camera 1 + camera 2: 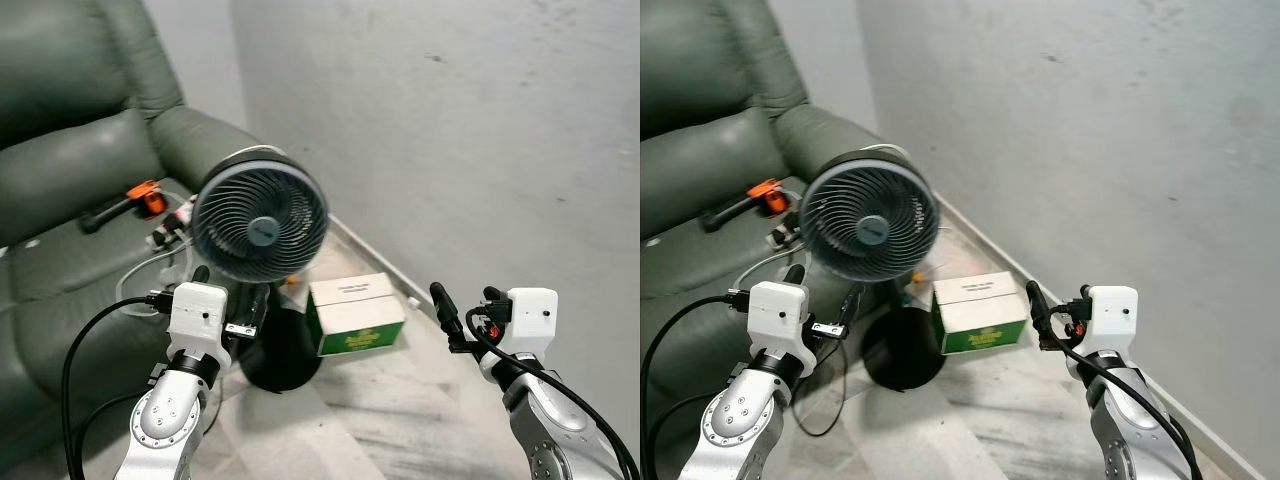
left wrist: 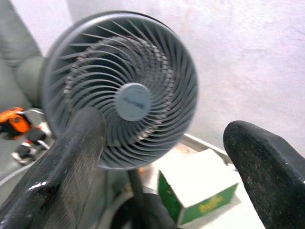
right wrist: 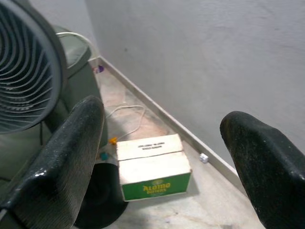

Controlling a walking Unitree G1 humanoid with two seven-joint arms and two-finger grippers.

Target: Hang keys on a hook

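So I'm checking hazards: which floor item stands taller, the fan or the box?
The grey fan, standing on its black round base; the green-and-white box lies low beside it.

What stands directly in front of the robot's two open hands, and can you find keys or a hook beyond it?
A fan on a stand fronts the left hand; a box lies before the right hand. No keys or hook can be made out.
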